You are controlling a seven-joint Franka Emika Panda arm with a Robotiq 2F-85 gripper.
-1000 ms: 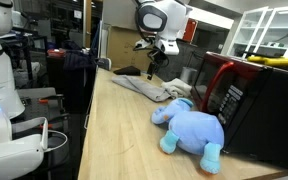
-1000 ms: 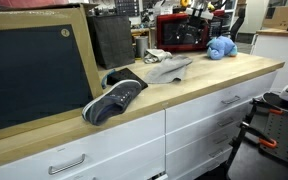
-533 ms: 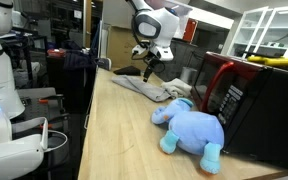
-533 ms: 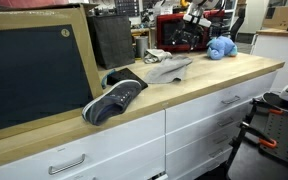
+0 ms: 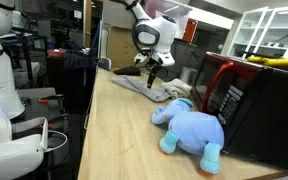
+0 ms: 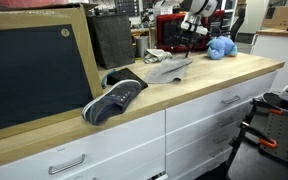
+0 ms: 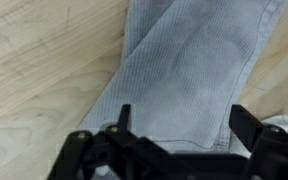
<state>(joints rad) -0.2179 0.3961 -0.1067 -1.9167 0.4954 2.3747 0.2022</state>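
Note:
My gripper [image 5: 150, 68] hangs open just above a grey folded garment [image 5: 149, 88] that lies on the wooden counter [image 5: 124, 140]. In the wrist view the garment [image 7: 189, 60] fills the space under the gripper [image 7: 184, 120], with the two dark fingers [image 7: 123, 118] spread wide and nothing between them. In an exterior view the gripper [image 6: 191, 34] is over the far end of the grey garment [image 6: 169, 68]. A blue plush toy [image 5: 192, 127] lies near the garment, next to a red and black microwave [image 5: 249, 100].
A dark shoe [image 6: 114, 98] rests on the counter near a box with a dark side. The blue plush toy [image 6: 220, 47] and microwave [image 6: 179, 35] stand at the counter's far end. A white robot [image 5: 4, 90] stands beside the counter. Drawers [image 6: 214, 115] run below.
The arm has moved left and lower, bringing the open gripper closer over the grey garment. The garment, plush toy and shoe have not moved.

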